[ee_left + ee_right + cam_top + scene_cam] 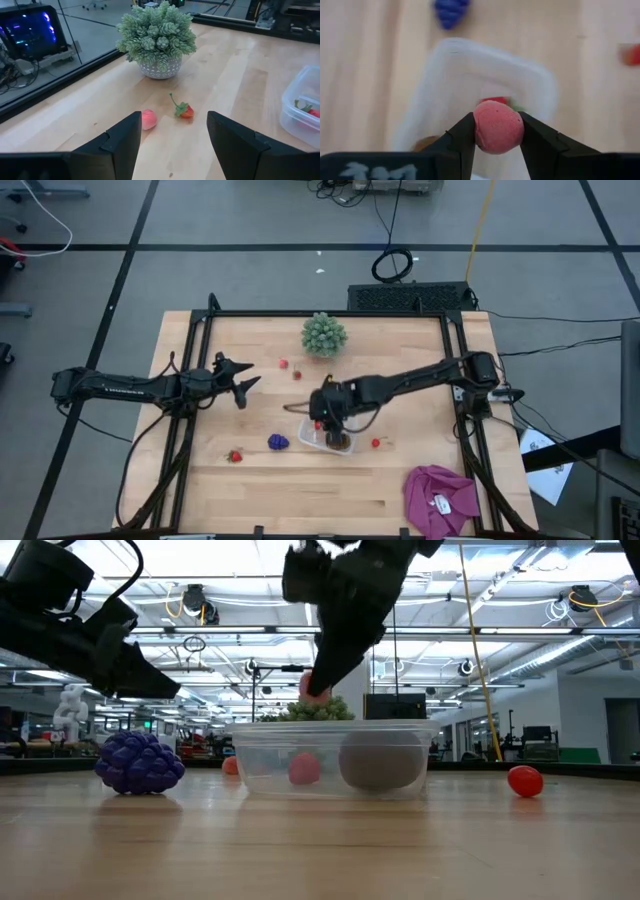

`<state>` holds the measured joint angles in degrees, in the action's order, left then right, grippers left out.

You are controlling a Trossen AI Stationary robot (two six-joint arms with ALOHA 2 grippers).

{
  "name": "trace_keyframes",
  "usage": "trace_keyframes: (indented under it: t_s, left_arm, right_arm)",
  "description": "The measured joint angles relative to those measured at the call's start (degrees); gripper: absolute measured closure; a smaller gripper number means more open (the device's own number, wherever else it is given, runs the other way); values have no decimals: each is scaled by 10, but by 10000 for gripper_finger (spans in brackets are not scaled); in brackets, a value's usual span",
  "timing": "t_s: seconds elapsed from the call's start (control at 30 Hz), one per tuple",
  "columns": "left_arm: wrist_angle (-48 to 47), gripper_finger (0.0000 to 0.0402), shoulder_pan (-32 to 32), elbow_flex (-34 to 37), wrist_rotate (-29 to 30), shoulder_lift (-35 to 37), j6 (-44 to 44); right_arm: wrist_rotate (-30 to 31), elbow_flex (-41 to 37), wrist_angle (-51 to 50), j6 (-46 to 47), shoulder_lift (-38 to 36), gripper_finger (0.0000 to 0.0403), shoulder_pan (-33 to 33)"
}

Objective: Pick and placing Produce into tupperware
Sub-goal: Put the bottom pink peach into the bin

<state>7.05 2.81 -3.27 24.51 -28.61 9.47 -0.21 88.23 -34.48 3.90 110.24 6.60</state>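
Note:
The clear tupperware (340,442) stands at the table's middle, also in the low view (335,758), with a red piece (305,769) and the brown kiwi (380,762) inside. My right gripper (320,420) hangs over it, shut on a pink-red round piece (498,126). The purple grape cluster (278,442) lies left of the container. Strawberries lie loose on the table (235,456) (376,443) (283,364) (297,375). My left gripper (248,377) is open and empty above the table's left half. My right gripper pinches the pink-red piece by its two opposite sides (479,131) between the two fingers. The fingers come from above, slanting down. The piece is lifted clear, above the tupperware's open top (313,688).
A green spiky plant in a pot (324,335) stands at the far middle. A magenta cloth (440,498) lies at the near right corner. In the left wrist view a pink piece (148,119) and a strawberry (184,110) lie ahead of the open fingers.

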Motion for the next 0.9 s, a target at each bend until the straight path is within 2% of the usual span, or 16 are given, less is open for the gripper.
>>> trace_keyframes:
  t_s: [0.23, 0.9]
  left_arm:
    - [0, 172, 0, 0, -6, 0, 14]
    - [0, 172, 0, 0, -21, 0, 12]
  right_arm:
    - [0, 0, 0, 47, 1, 277, 29]
    - [-1, -45, 18, 66, 6, 277, 10]
